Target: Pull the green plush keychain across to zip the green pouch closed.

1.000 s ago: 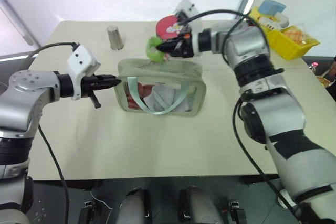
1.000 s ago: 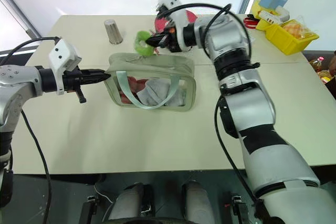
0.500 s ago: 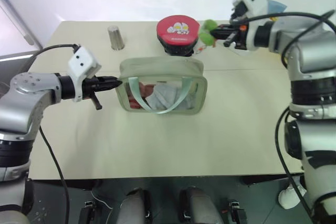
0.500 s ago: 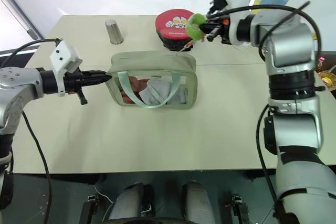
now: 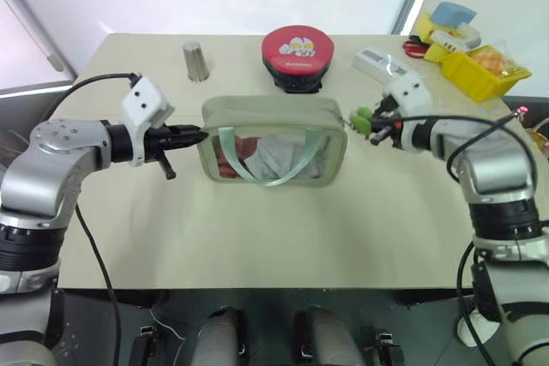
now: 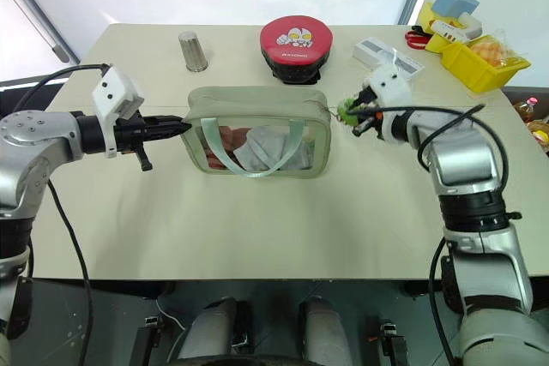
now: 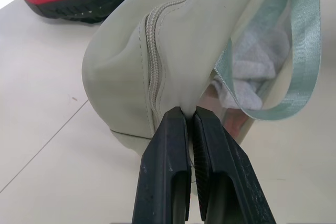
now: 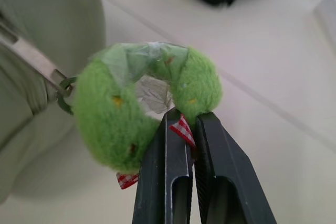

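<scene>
Two soft, light things make up this job, and both look easy to deform. At the left, the left gripper [image 7: 190, 116] has its fingers pressed together on a fold of fabric at the end of the green pouch [image 5: 273, 139], right by the zipper's start; that limp cloth will likely bunch unless held taut. The pouch lies mid-counter [image 5: 257, 237] with its clear window and pale strap facing the robot. Behind it stand a grey metal cylinder [image 5: 196, 61] and a red-lidded tin [image 5: 297, 56], apart from the pouch and probably no obstacle. At the pouch's right end, the right gripper [image 8: 190, 121] pinches the green plush keychain [image 8: 131, 114] by its checked ribbon, a squashy, fuzzy ring linked to the zipper pull. Yellow bins [image 5: 472, 66] sit far right, well clear.
</scene>
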`<state>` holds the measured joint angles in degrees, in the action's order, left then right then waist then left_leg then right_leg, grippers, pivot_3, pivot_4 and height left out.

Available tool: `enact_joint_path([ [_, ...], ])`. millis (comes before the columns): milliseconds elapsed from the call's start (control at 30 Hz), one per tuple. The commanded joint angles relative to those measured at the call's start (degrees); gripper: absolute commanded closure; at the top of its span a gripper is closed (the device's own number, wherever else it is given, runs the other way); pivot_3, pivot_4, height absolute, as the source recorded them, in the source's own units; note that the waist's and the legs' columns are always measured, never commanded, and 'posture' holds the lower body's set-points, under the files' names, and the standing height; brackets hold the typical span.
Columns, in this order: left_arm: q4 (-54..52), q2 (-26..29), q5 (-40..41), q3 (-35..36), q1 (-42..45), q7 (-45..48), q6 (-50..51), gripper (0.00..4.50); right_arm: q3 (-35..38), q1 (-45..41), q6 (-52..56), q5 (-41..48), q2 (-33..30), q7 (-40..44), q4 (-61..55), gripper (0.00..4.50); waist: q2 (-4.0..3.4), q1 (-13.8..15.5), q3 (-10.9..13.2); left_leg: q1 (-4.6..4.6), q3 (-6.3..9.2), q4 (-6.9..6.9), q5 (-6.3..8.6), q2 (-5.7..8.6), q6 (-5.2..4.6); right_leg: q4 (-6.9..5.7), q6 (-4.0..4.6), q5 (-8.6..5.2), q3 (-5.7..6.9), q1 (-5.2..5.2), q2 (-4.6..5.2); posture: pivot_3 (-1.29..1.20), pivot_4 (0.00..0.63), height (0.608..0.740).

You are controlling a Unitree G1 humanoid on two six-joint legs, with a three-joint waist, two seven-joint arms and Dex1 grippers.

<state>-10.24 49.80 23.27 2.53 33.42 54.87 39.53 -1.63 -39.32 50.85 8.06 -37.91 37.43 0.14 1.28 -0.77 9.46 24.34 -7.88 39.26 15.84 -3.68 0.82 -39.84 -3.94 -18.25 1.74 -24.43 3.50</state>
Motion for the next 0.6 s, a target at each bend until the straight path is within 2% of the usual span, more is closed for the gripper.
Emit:
enact_joint_path([
  [33,-1.93,0.00,0.47,-0.13,-0.93,-0.24,0.85,4.50,-1.77,4.03,-1.86,-0.71,1.82,-1.52,-2.26,4.44,0.00,-0.01,0.00,-0.01,0.00,0.00,0.00,0.00,0.00,0.00,0.00,0.00,0.00,0.01,-0.01,0.00,0.150,0.740],
  [267,-3.08,0.05,0.75,0.12,-1.65,-0.82,1.61,4.50,-6.30,7.63,-6.21,-2.53,4.41,-1.91,0.39,4.44,0.00,0.01,-0.02,-0.06,0.01,0.00,0.00,0.00,0.00,0.01,0.00,0.00,0.00,0.07,-0.02,0.00,0.150,0.740],
  [467,-3.40,0.00,0.90,0.23,-1.84,-1.57,1.89,4.50,-6.60,7.76,-9.40,-2.67,3.86,-0.23,0.96,4.44,0.01,-0.03,-0.02,-0.16,0.01,-0.01,0.00,-0.01,0.00,0.03,0.00,0.00,0.00,0.16,-0.04,0.00,0.150,0.740],
  [600,-3.24,0.49,1.33,0.67,-1.88,-1.60,2.33,4.50,-3.78,5.54,-11.83,-1.42,-0.63,4.03,2.13,3.08,0.01,0.07,-0.02,-0.16,0.01,-0.01,0.00,0.00,0.00,0.08,0.00,0.00,0.00,0.19,-0.03,0.00,0.150,0.740],
])
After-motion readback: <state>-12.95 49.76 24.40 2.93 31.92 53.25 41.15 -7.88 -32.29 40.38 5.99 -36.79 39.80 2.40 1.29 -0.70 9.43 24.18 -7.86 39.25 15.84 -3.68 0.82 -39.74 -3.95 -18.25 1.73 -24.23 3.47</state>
